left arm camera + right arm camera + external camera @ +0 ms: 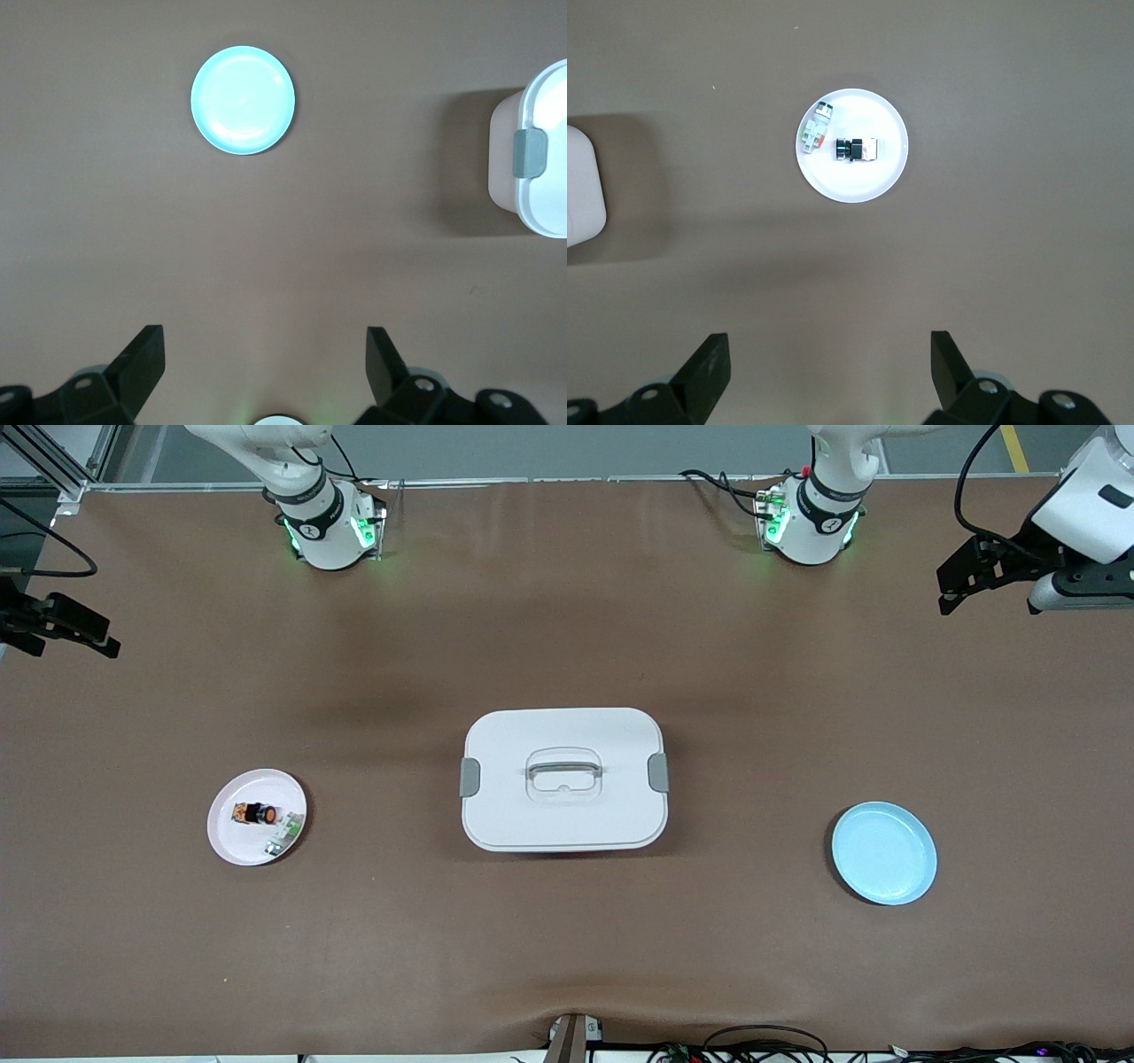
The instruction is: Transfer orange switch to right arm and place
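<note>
The orange switch (255,813), a tiny black cylinder with an orange cap, lies on its side on a pale pink plate (232,841) toward the right arm's end of the table. In the right wrist view the orange switch (855,150) lies on that plate (855,181), well away from the fingers. My right gripper (106,643) hangs open and empty over the table edge at that end; between the right gripper's (830,354) fingers only bare table shows. My left gripper (946,592) is open and empty, up over the left arm's end of the table, and the left gripper (266,354) frames bare table too.
A small white-and-green flat part (283,834) shares the pink plate. A white lidded box (564,779) with grey latches and a handle sits mid-table. A light blue plate (884,853) lies toward the left arm's end, also seen as the blue plate (243,100) in the left wrist view.
</note>
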Robot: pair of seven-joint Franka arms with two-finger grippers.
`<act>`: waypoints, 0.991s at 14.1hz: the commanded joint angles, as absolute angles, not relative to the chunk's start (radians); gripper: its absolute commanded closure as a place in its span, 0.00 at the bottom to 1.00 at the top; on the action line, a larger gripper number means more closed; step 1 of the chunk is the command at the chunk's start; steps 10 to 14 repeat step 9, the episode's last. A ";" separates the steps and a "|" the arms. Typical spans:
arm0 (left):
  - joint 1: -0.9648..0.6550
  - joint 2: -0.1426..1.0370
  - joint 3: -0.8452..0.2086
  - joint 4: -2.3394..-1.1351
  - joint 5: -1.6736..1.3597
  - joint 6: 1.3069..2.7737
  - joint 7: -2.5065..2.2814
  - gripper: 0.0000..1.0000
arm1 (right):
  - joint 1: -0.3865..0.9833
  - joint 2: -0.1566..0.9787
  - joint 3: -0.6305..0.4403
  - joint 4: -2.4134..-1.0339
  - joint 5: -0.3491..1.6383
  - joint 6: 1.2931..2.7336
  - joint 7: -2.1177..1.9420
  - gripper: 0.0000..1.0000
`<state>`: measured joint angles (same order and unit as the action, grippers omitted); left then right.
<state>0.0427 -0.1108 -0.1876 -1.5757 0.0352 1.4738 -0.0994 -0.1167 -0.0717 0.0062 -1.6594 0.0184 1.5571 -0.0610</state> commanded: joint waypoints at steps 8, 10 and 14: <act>0.061 -0.101 -0.186 -1.546 0.049 1.471 -0.081 0.00 | -0.129 -0.060 0.011 -1.612 0.017 1.539 -0.054 0.00; 0.060 -0.100 -0.186 -1.546 0.051 1.471 -0.081 0.00 | -0.129 -0.058 0.011 -1.614 0.017 1.539 -0.054 0.00; 0.060 -0.100 -0.186 -1.546 0.051 1.471 -0.081 0.00 | -0.129 -0.058 0.011 -1.614 0.017 1.539 -0.054 0.00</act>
